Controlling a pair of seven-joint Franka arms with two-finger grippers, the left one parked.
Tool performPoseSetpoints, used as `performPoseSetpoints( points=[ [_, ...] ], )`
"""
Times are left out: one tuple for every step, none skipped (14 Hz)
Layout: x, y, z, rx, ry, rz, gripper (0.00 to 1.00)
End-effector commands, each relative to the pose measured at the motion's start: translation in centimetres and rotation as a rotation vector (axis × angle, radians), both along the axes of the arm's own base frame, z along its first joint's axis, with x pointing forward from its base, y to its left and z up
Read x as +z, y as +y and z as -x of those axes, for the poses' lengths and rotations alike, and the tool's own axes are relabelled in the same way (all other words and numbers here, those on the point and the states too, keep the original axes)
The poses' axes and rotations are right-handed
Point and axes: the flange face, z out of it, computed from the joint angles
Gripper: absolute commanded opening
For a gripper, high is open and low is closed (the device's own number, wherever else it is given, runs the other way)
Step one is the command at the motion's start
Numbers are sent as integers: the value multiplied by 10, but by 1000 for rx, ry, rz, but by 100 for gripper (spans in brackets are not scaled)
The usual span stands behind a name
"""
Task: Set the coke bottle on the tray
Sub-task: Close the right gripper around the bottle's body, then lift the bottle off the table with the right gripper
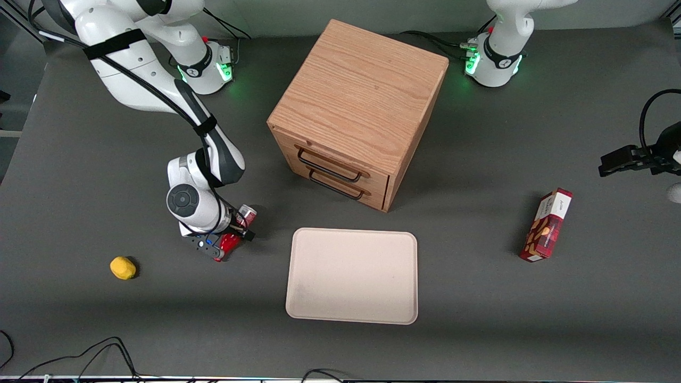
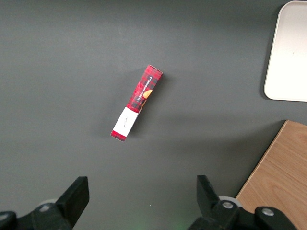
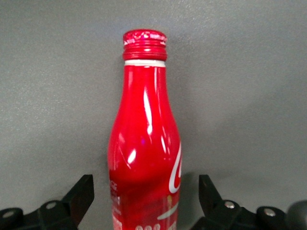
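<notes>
Dark grey matte tabletop fills every view. Front view: right-arm gripper [image 1: 230,242] sits low over the table, between the yellow lemon-like object [image 1: 123,267] and the tray [image 1: 351,276]. Coke bottle [image 1: 238,230] lies on its side beneath the gripper, silver base pointing away from the camera, red body partly hidden by the wrist. Tray is bare, just beside the bottle toward the parked arm's end, not touching it. Wooden drawer cabinet [image 1: 357,114] stands farther from the camera than the tray. Red snack box [image 1: 546,225] rests well apart, toward the parked arm's end.

Left wrist view: shows only the snack box [image 2: 137,103], one corner of the tray [image 2: 288,52] and an edge of the cabinet [image 2: 278,182]. Nothing task-relevant here.

Right wrist view: bottle [image 3: 145,143] runs lengthwise between the two fingers [image 3: 79,196], cap pointing away from the camera. Visible gap on each side, so the fingers are spread and nothing is gripped yet.

Judgement on risks: body is smooth, glossy and round, so off-centre closing could roll it out sideways. Fingers appear to straddle the wide lower body; a grip there may let the neck droop on lifting. Low tray rim could catch the bottle if carried too low
</notes>
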Motion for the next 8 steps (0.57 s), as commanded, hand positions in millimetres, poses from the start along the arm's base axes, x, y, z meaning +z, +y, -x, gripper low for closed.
performPoseSetpoints(
  points=[
    [11, -2, 7, -11, -20, 10, 19],
    [11, -3, 7, -12, -20, 10, 0],
    [13, -3, 7, -12, -24, 9, 0],
    [13, -3, 7, -12, -21, 10, 0],
    [14, -4, 7, -14, -23, 9, 0],
    [14, -3, 7, -12, -23, 9, 0],
    [14, -4, 7, -14, -24, 9, 0],
    [13, -4, 8, -13, -21, 10, 0]
  ],
)
